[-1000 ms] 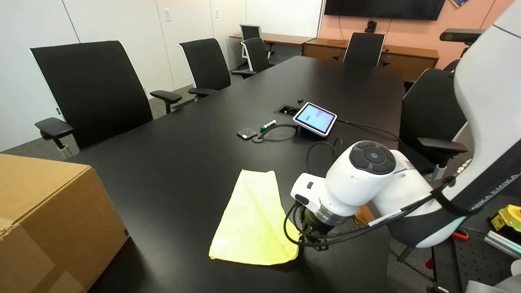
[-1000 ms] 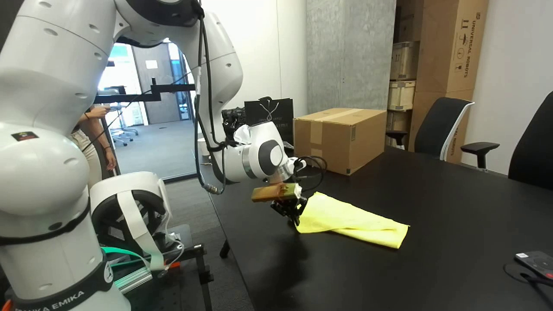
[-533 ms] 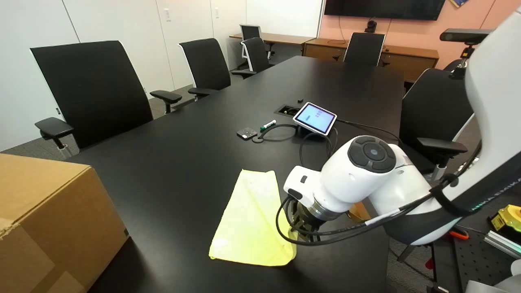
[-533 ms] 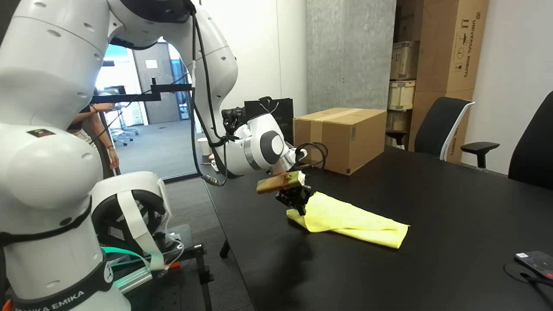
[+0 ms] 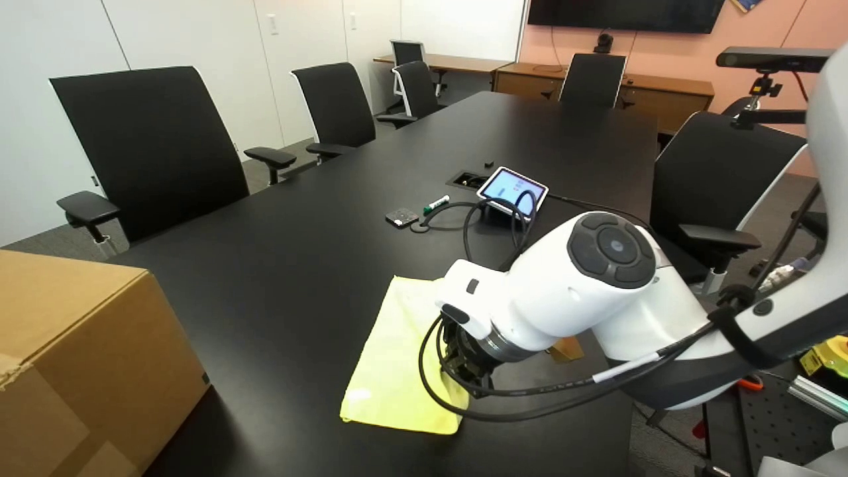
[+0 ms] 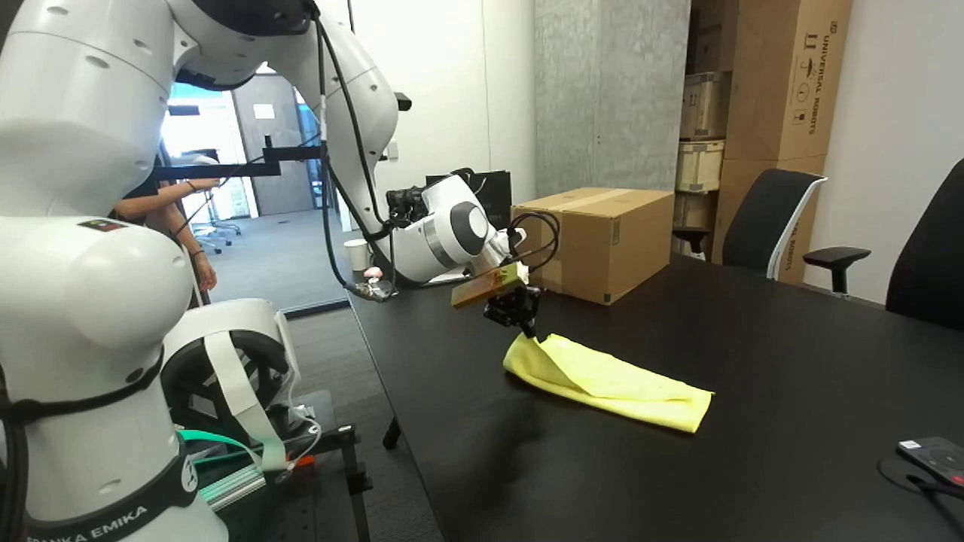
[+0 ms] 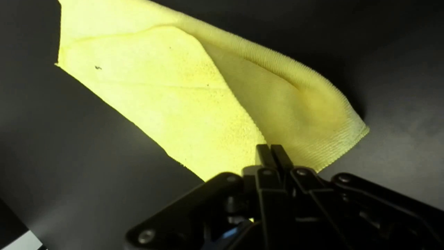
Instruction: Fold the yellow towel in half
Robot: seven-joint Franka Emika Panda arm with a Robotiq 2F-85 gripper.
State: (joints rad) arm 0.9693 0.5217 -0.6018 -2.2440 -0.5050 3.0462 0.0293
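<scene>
The yellow towel (image 5: pixel 387 371) lies on the black table, partly folded over itself lengthwise; it shows in both exterior views (image 6: pixel 625 380). In the wrist view (image 7: pixel 149 100) a top layer lies over the left part, and the lower layer's ribbed underside curls up at the right. My gripper (image 6: pixel 530 330) is at the towel's near end with its fingers almost together. The top layer's edge runs in between the fingertips in the wrist view (image 7: pixel 272 150), and that corner is raised off the table. In an exterior view, cables and the wrist partly hide the fingers (image 5: pixel 474 377).
A tan cardboard box (image 5: pixel 99 371) stands on the table beyond the towel; it also shows in an exterior view (image 6: pixel 595 241). A small tablet (image 5: pixel 513 192), a green marker (image 5: pixel 436 203) and a dark flat device (image 5: pixel 402 217) lie farther along the table. Chairs line the sides.
My gripper has moved up and across the towel toward the cardboard box side. The held corner has lifted and been drawn over, and the towel's near side has curled inward.
</scene>
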